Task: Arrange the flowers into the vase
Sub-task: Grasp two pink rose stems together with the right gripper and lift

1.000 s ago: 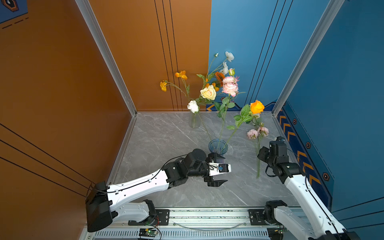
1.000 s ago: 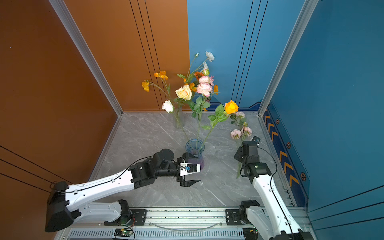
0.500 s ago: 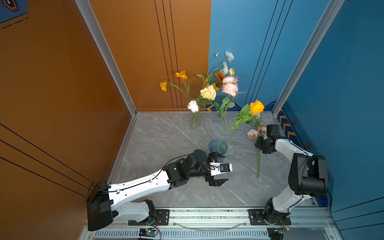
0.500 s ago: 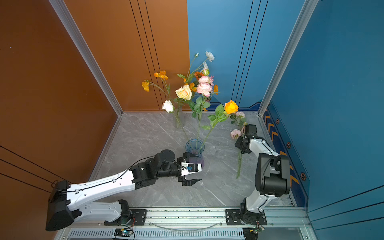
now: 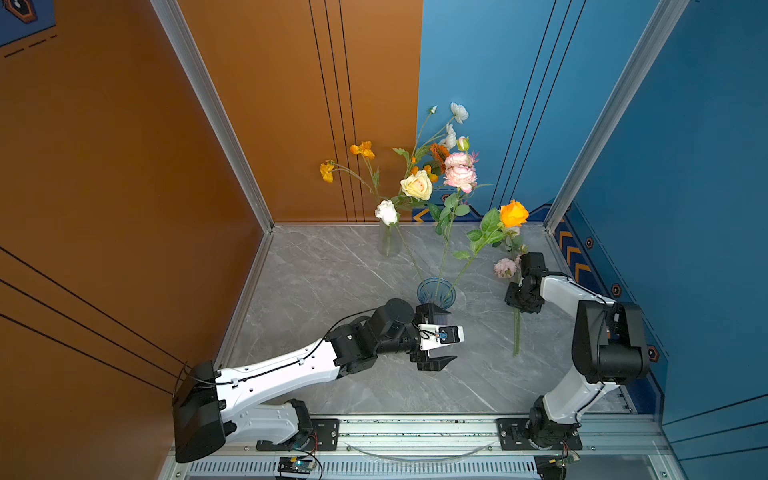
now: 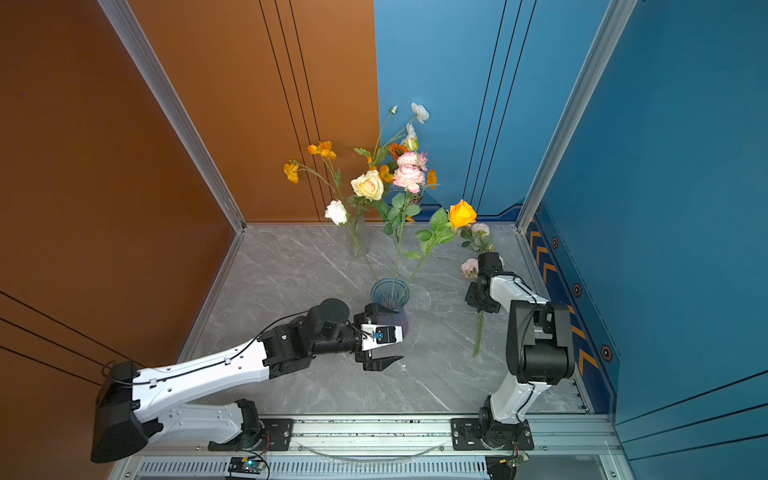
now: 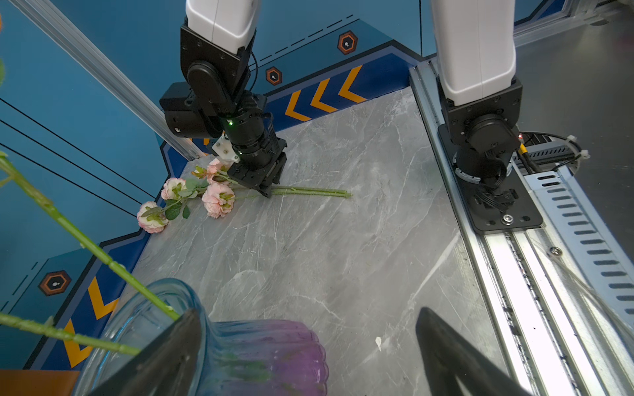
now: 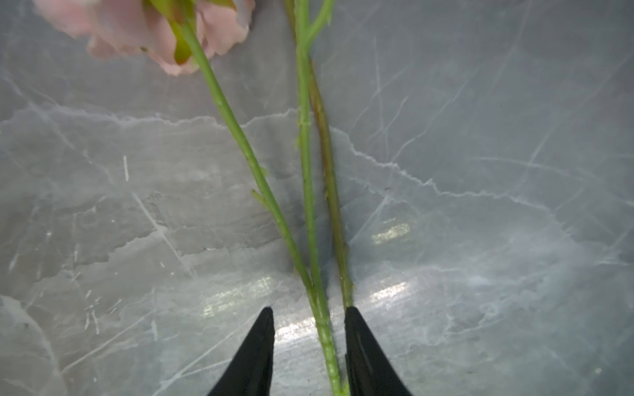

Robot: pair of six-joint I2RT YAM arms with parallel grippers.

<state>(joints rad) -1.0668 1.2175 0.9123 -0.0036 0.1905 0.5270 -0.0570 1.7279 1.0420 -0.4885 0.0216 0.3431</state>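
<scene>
Pickup: right gripper (image 7: 267,192), well apart from vase (image 7: 267,356), narrowly straddles pink flower stem (image 7: 308,191), unpinched; next, close and lift; left gripper (image 7: 307,311) gapes beside vase.

The right gripper (image 8: 308,310) sits low over the grey, white-veined tabletop (image 8: 480,171). Its two black fingers (image 8: 254,356) stand apart. A green flower stem (image 8: 322,329) passes between them, close against one finger and with a clear gap to the other. Just beyond the gripper the stem forks into two green branches. One branch leads away from the gripper to a pink bloom (image 8: 137,24), which is blurred and cut off by the frame edge. A duller, brown-green second stem (image 8: 329,178) runs beside the other branch and meets the tip of the nearer finger.
</scene>
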